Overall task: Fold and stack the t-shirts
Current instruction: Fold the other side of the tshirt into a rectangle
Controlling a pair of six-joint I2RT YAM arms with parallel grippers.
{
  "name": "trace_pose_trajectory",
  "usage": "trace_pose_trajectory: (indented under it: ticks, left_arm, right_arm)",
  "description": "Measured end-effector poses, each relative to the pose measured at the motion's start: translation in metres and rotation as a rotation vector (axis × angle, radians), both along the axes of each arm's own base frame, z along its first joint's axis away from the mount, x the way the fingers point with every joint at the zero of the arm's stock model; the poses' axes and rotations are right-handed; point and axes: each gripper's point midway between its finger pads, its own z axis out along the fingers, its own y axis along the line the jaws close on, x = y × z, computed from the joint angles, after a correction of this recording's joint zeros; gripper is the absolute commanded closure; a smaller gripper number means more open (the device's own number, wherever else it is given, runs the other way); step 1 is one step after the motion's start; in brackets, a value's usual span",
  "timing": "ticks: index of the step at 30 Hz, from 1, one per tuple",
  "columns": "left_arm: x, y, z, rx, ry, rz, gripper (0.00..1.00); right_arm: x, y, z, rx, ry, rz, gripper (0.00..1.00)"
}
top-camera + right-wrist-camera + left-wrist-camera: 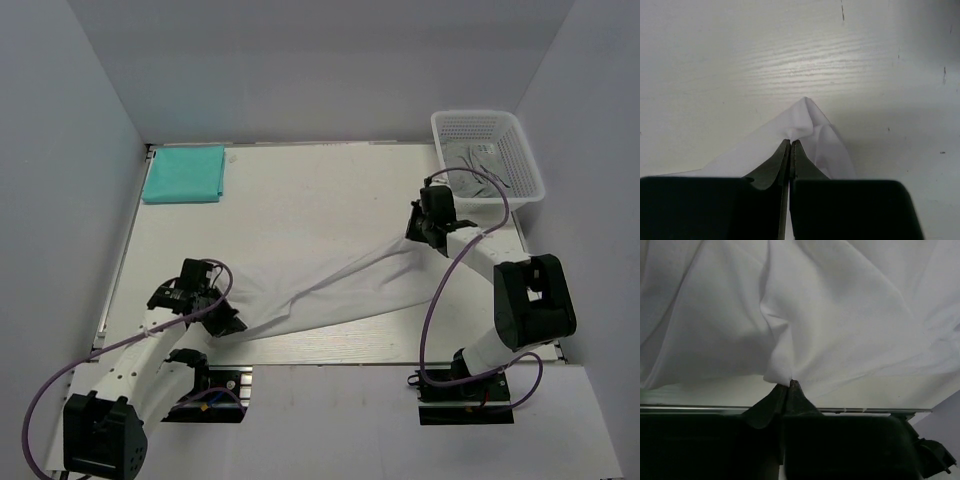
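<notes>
The worktop [300,190] is a pale wood-grain panel enclosed by plain walls at its left, far and right edges; only the near edge, where the two arm bases are bolted, is open. The teal t-shirt [184,174] lies folded flat in the far left corner, with its edges close to the left and far edges of the worktop. A white mesh basket [522,160] stands in the far right corner and holds pale crumpled material that cannot be identified. Between the teal t-shirt and the basket, the far band of the worktop shows bare surface, as does the centre. The white t-shirt [330,290] is drawn out in a long diagonal band from the near left area toward the right edge. Its lower border runs just inside the near edge, and it is well apart from both the teal t-shirt and the basket. The left fingers [771,402] are clenched on a bunched pinch of the white t-shirt at its near left end; the tips meet with cloth between them, and folds fan out from the pinch point. The right fingers [772,167] are clenched on a pointed corner of the same t-shirt at its far right end, just short of the basket, with the tips pressed together and the corner projecting beyond them over bare worktop. A purple cable [440,300] loops beside the right arm [530,300], over the right edge region.
</notes>
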Motion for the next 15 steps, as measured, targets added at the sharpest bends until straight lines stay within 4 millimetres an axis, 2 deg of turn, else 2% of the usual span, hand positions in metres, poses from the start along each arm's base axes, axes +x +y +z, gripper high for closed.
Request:
trace_pose_trajectory:
  ticks: [1,3,4,5,6,7,8,11,15]
  left_arm:
    - [-0.006,-0.001,-0.004,-0.006,0.023,-0.003,0.43]
    - [-0.013,-0.002,-0.007,-0.016,0.051,-0.012,0.22]
    - [-0.015,-0.003,-0.007,-0.019,0.061,-0.016,0.04]
    - [-0.017,-0.003,-0.006,-0.02,0.069,-0.019,0.0]
    - [-0.018,-0.003,-0.005,-0.018,0.074,-0.022,0.0]
    - [-0.019,-0.002,-0.002,-0.012,0.078,-0.023,0.0]
    - [-0.017,-0.001,0.003,-0.005,0.077,-0.023,0.0]
    - [0.0,0.002,0.028,0.02,0.006,-0.028,0.0]
    - [0.035,0.004,0.056,0.05,-0.127,-0.028,0.0]
  right_arm:
    - [-0.005,-0.001,-0.005,0.001,0.014,-0.005,0.91]
    - [-0.012,-0.005,-0.012,-0.001,0.036,-0.028,0.81]
    - [-0.015,-0.007,-0.014,0.0,0.049,-0.046,0.68]
    - [-0.017,-0.01,-0.016,-0.003,0.058,-0.068,0.64]
    - [-0.019,-0.015,-0.017,-0.012,0.065,-0.105,0.56]
    - [-0.021,-0.021,-0.018,-0.026,0.073,-0.141,0.47]
    - [-0.025,-0.027,-0.017,-0.038,0.083,-0.188,0.33]
    - [-0.038,-0.05,-0.008,-0.082,0.089,-0.316,0.1]
    - [-0.05,-0.067,0.006,-0.119,0.079,-0.393,0.1]
